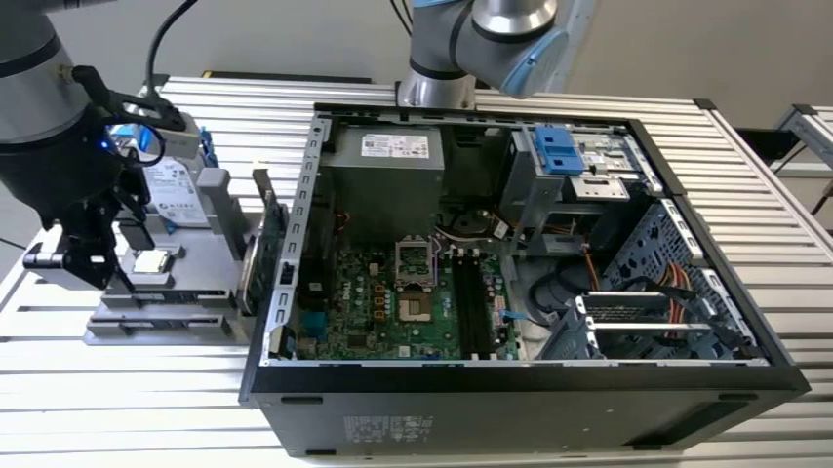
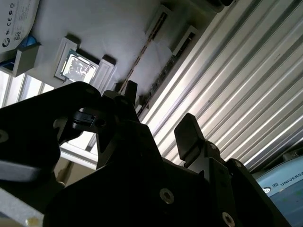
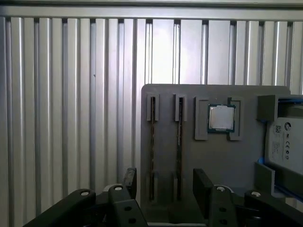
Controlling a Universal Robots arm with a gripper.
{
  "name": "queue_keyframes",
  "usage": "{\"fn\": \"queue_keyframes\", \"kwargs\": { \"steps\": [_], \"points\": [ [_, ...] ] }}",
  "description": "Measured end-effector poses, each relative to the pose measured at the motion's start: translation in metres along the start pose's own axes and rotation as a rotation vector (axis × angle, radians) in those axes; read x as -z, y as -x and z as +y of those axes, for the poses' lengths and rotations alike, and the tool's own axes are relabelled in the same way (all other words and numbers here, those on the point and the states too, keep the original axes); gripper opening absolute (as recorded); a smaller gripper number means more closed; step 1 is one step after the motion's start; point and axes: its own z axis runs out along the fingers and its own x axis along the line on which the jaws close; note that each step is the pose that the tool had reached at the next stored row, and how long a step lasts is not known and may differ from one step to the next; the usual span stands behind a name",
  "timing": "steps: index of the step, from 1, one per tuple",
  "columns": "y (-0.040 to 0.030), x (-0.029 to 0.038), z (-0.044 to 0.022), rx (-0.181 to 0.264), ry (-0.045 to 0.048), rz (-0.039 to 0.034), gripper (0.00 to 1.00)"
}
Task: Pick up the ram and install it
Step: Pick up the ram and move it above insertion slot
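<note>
Two ram sticks stand on edge in slots of a grey fixture (image 1: 195,283) at the exterior view's left, beside the open computer case. In the first wrist view they are thin dark strips, one ram (image 3: 152,142) and a second (image 3: 180,142); the exterior view shows the ram (image 1: 264,244) upright. My gripper (image 1: 72,258) hangs over the fixture's outer side. Its fingers are open with nothing between them in both wrist views, gripper (image 3: 165,185) and gripper (image 2: 160,115). It is apart from the sticks. The second wrist view shows one ram edge (image 2: 141,53).
On the fixture also sit a square silver chip (image 3: 221,118) and a silver drive with a blue frame (image 1: 170,185). The open case (image 1: 521,380) holds the motherboard with its long memory slots (image 1: 469,307). A ribbed metal table (image 3: 71,94) lies underneath.
</note>
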Motion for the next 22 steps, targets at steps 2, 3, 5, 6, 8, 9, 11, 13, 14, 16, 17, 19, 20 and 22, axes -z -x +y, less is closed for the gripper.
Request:
{"fn": "queue_keyframes", "kwargs": {
  "steps": [2, 3, 5, 6, 8, 9, 11, 13, 14, 16, 17, 19, 20, 22],
  "points": [
    [0.0, -0.001, 0.0, 0.0, 0.0, -0.0001, 1.0],
    [0.0, -0.0015, 0.0, 0.0, -0.0001, 0.0, 1.0],
    [-0.0001, -0.0025, 0.0, 0.0, 0.0, 0.0, 1.0],
    [-0.0001, -0.003, 0.0, 0.0, 0.0, 0.0, 1.0],
    [-0.0003, -0.0041, 0.0, 0.0, -0.0001, 0.0, 1.0],
    [-0.0005, -0.0045, 0.0, 0.0, 0.0, 0.0, 1.0],
    [-0.0008, -0.0054, -0.0001, 0.0, 0.0, 0.0, 1.0],
    [-0.0013, -0.0063, -0.0002, 0.0, 0.0, -0.0001, 1.0],
    [-0.0017, -0.0068, -0.0002, 0.0, -0.0001, -0.0002, 1.0],
    [-0.0025, -0.0076, -0.0001, 0.0, 0.0, 0.0, 1.0],
    [-0.0029, -0.008, -0.0002, 0.0, 0.0001, 0.0, 1.0],
    [-0.0035, -0.0088, -0.0002, 0.0, 0.0, -0.0002, 1.0],
    [-0.0038, -0.0092, -0.0002, 0.0, 0.0, -0.0002, 1.0],
    [-0.0045, -0.01, -0.0002, 0.0, 0.0002, 0.0, 1.0]
  ]
}}
